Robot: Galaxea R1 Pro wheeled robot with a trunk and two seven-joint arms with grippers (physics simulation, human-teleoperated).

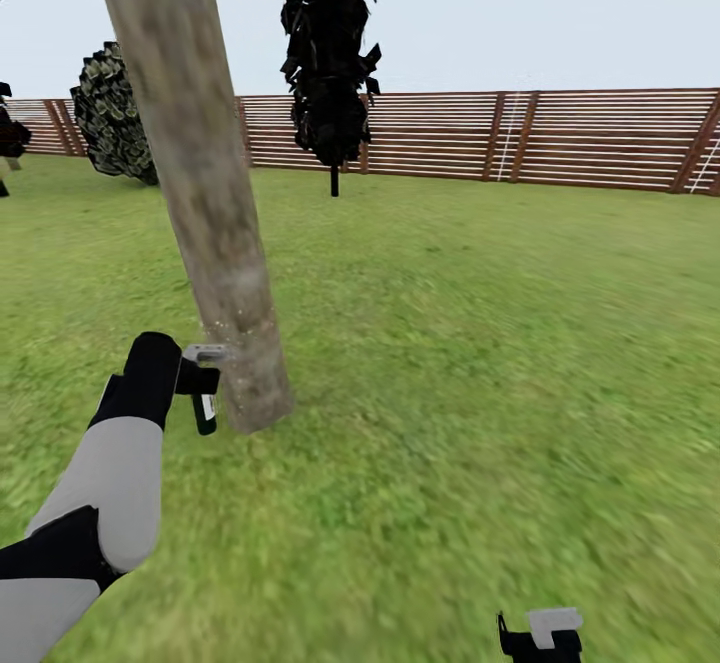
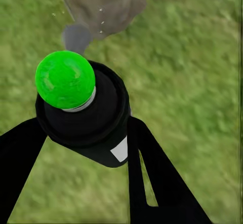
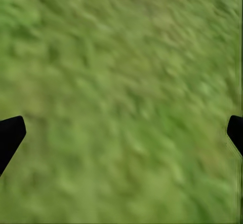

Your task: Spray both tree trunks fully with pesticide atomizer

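A thick, mottled grey-beige tree trunk [image 1: 210, 193] leans up out of the lawn at centre left, and its base [image 2: 101, 3] shows in the left wrist view. My left gripper [image 1: 195, 383] is shut on the pesticide atomizer [image 1: 205, 410], a small dark bottle with a white label and a grey nozzle touching or almost touching the low trunk. Pale specks dot the bark near the nozzle. In the left wrist view the atomizer [image 2: 86, 117] sits between both black fingers [image 2: 152, 178], with a bright green ball on top. My right gripper [image 1: 540, 638] hangs open over grass at the bottom right, its tips wide apart [image 3: 121, 133].
Green lawn [image 1: 480, 343] stretches all around. A brown slat fence [image 1: 560, 138] closes the far side. A narrow black cypress-like tree [image 1: 330, 53] stands before the fence, and a dark leafy bush [image 1: 115, 118] is at the far left.
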